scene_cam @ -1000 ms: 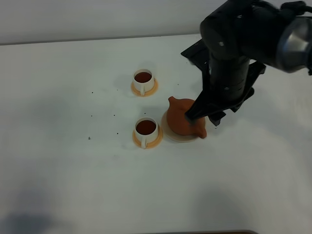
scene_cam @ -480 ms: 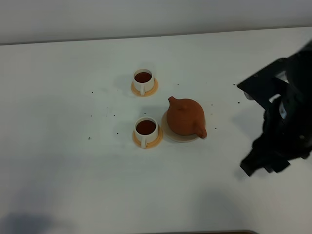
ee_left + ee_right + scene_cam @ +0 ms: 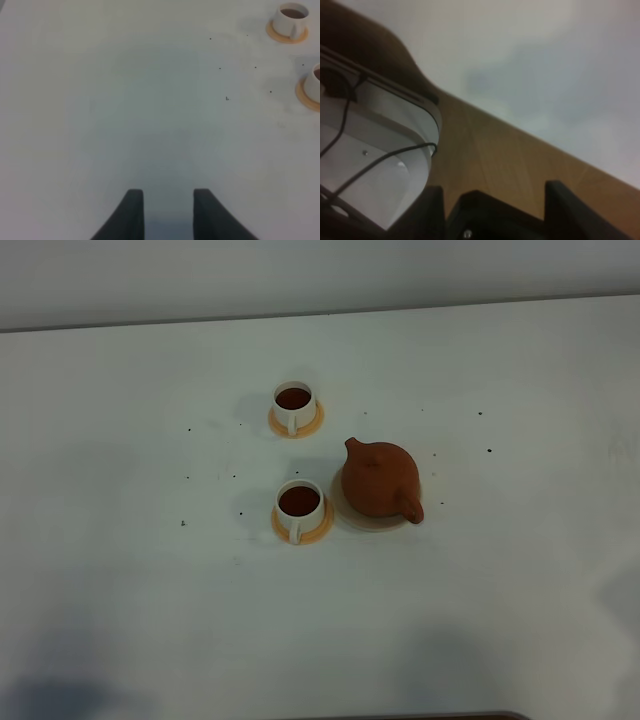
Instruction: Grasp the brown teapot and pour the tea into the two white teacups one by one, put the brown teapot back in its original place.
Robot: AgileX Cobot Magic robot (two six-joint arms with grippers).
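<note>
The right gripper (image 3: pixel 492 192) has left the high camera's view entirely; a second ago its arm stood over the brown teapot (image 3: pixel 380 480), and half a second ago it was off to the right of the table. Its own wrist view shows the two dark fingers (image 3: pixel 567 205) spread wide apart with nothing between them, pointing at a wooden surface (image 3: pixel 510 160), with a white device with black cables (image 3: pixel 375 150) beside it. The left gripper (image 3: pixel 168 212) hangs over the bare white table (image 3: pixel 125 100) — fingers parted, empty.

The teapot sits upright on the beige coaster (image 3: pixel 350 518), unchanged over the last second. The two white teacups are just left of it in the high view: the near cup (image 3: pixel 299 505) on its orange saucer (image 3: pixel 302 530) close beside the coaster, the far cup (image 3: pixel 293 402) farther back — both hold dark tea and have not shifted.
</note>
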